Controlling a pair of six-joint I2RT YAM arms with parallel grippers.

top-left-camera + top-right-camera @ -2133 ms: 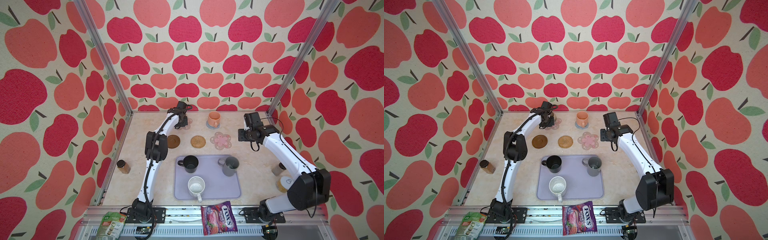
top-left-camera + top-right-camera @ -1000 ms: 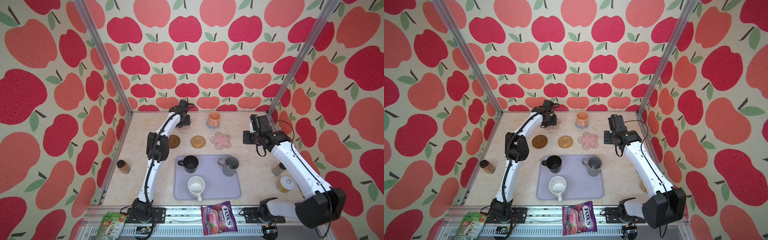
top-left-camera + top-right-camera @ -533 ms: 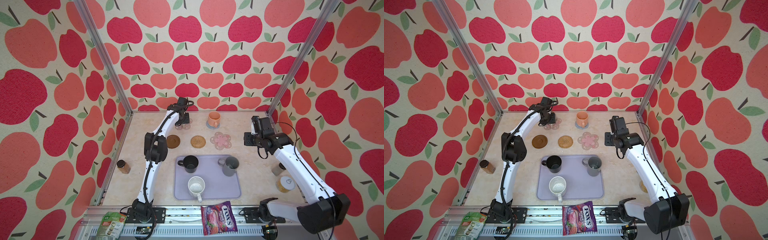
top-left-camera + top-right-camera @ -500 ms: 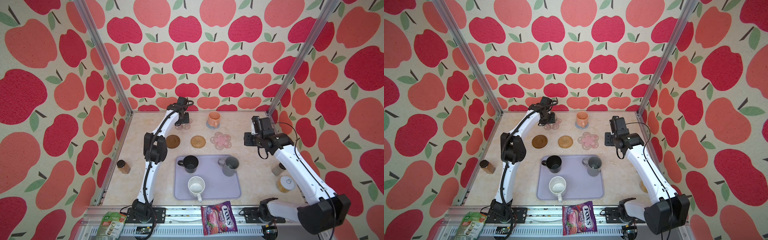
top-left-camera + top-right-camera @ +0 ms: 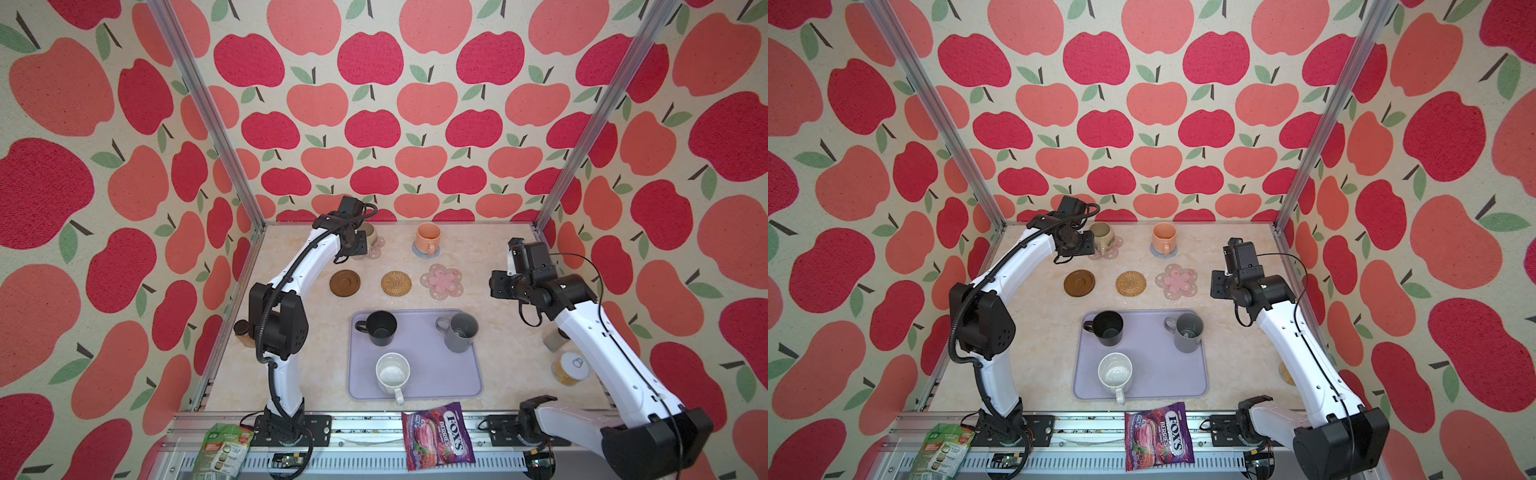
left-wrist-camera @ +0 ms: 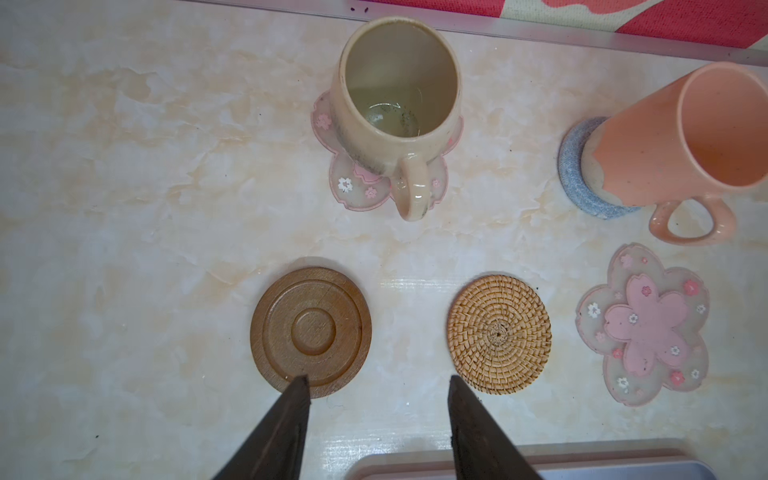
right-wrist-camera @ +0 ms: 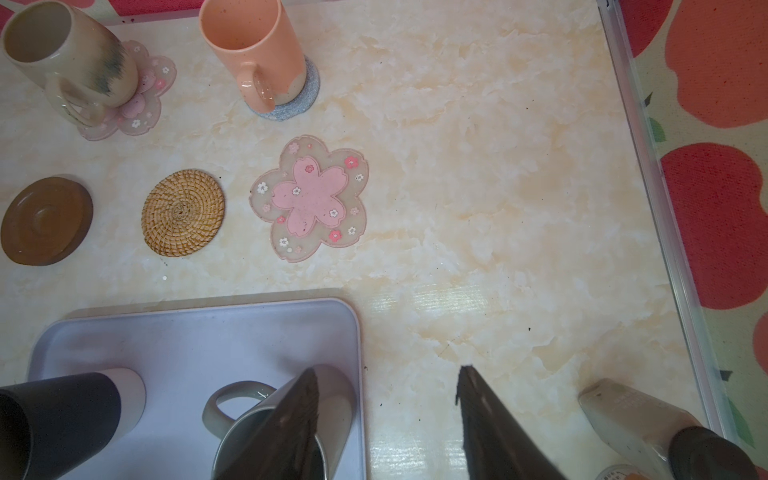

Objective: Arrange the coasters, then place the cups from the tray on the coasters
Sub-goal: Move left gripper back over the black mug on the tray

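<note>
Shows print too small to read on green packet [image 5: 222,453] at 7 o'clock; reads FOX'S BERRIES on purple bag [image 5: 436,436] at 6 o'clock, both off the counter [image 5: 478,249] front.

Counts five coasters, five mugs.
- At 11 o'clock: beige mug [image 5: 1101,236] upright on pink flower coaster [image 6: 349,191].
- At 12: orange mug [image 5: 428,237] on grey-blue knit coaster [image 6: 575,183].
- Mid-counter, bare: brown disc [image 5: 345,283], rattan round [image 5: 396,283], second pink flower coaster [image 5: 441,281].
- On lavender tray [image 5: 440,374] at 6 o'clock: black mug [image 5: 380,330], speckled white mug [image 5: 392,376], grey mug [image 5: 459,334].

Shows left tool [image 6: 377,379] and right tool [image 7: 388,369] both parted, gripping nothing.

Left gripper [image 6: 376,384] and right gripper [image 7: 386,374] both parted, empty.
I have the left arm [image 5: 307,266] stretched far back, wrist bent down; right arm [image 5: 590,328] folded at the elbow, wrist tilted downward.
</note>
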